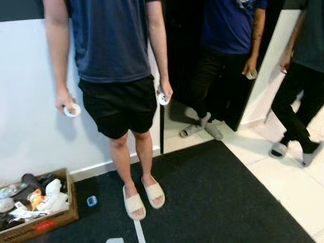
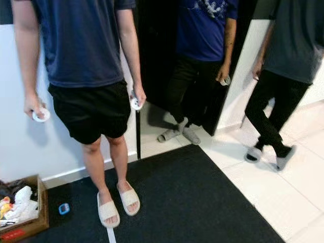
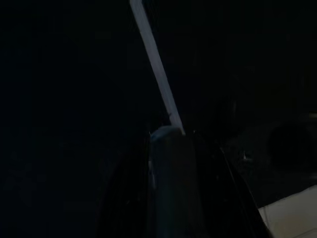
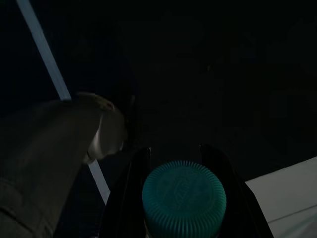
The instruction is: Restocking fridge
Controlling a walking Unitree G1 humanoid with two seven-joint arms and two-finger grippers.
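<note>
the right gripper (image 4: 173, 163) had its two black fingers pinching a bottle with a ridged teal cap (image 4: 184, 198), at the lower centre of the right wrist view. the left gripper (image 3: 171, 148) clasped a pale, dim object (image 3: 171, 183) at lower centre. the bottle appeared rigid and probably weighty if full; the neck below the cap seemed the surest hold. embossed cap lettering was unreadable.

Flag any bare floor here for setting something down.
Free: the black floor mat right of the person in beige slides, and the white tile floor beside it. Crowded: far left, where the cluttered cardboard box and a small blue object sit.
</note>
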